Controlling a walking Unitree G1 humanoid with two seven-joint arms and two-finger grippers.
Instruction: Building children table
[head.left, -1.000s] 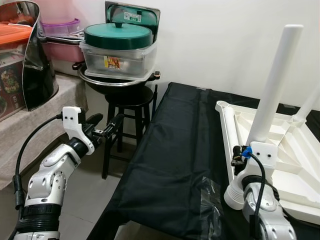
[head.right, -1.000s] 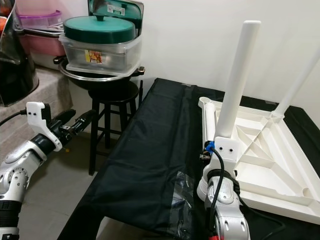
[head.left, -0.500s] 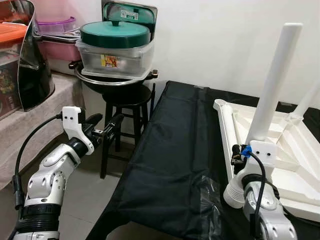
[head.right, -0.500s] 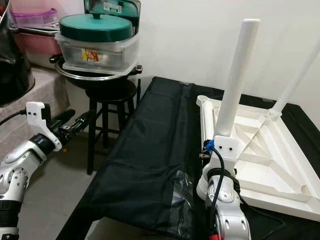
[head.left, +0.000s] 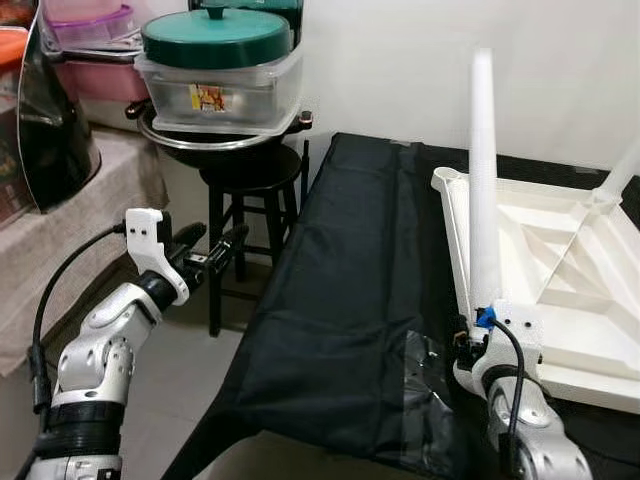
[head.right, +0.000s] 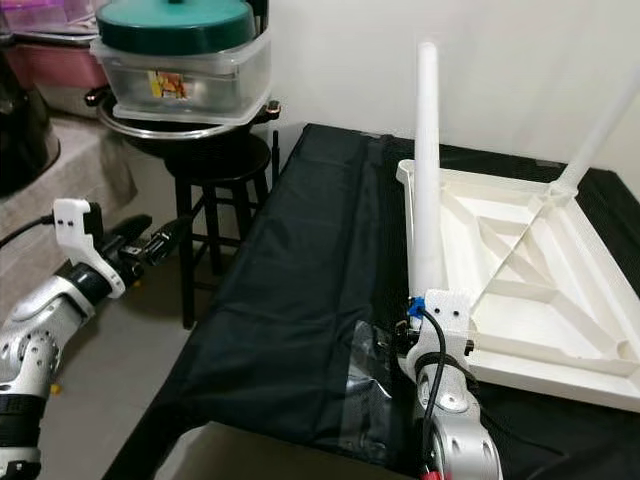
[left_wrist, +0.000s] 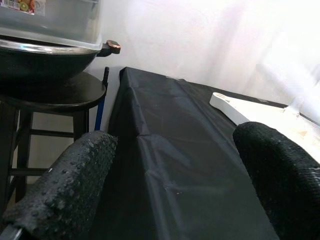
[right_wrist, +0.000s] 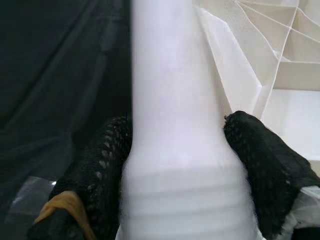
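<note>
A white children's table top (head.left: 560, 300) lies upside down on the black-covered table (head.left: 350, 280), at its right side. One white leg (head.left: 622, 172) stands fixed at its far corner. My right gripper (right_wrist: 175, 165) is shut on the thick lower end of a second white leg (head.left: 482, 180). It holds that leg almost upright just off the top's near left corner. In the right wrist view its black fingers (right_wrist: 260, 165) press both sides of the leg (right_wrist: 170, 100). My left gripper (head.left: 215, 256) hovers open over the floor, left of the table. Nothing is between its fingers (left_wrist: 75, 175).
A black stool (head.left: 250, 185) at the table's far left corner carries a wok and a clear box with a green lid (head.left: 215, 60). A cloth-covered counter (head.left: 70, 220) with containers runs along the left. A crumpled clear plastic sheet (head.left: 420, 390) lies near the table's front edge.
The leg in my right gripper has swung from leaning right to nearly upright. The camera has tipped down a little. The left arm has held still.
</note>
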